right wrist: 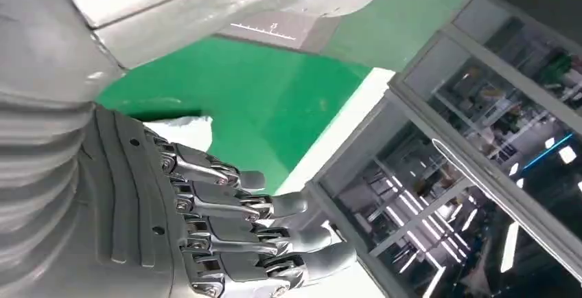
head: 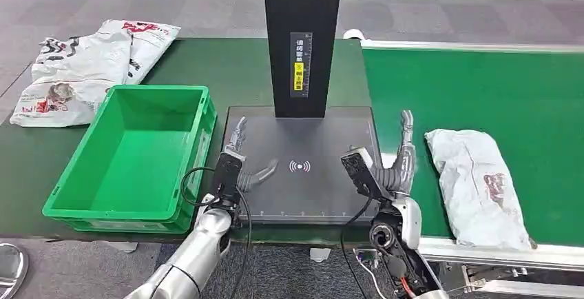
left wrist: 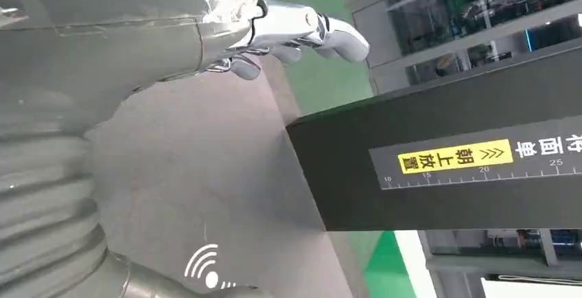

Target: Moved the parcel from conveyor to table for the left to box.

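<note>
Parcel (head: 480,183) on conveyor (head: 482,92), untouched; both hands' fingers spread, nothing held.

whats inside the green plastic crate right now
The green plastic crate holds nothing visible: its bare green floor and inner walls show in the head view. The near wall hides a thin strip of floor along its base, so that part cannot be checked.

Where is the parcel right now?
In the head view the parcel lies on the green conveyor, right of the scanner pad, just beyond the right hand.
</note>
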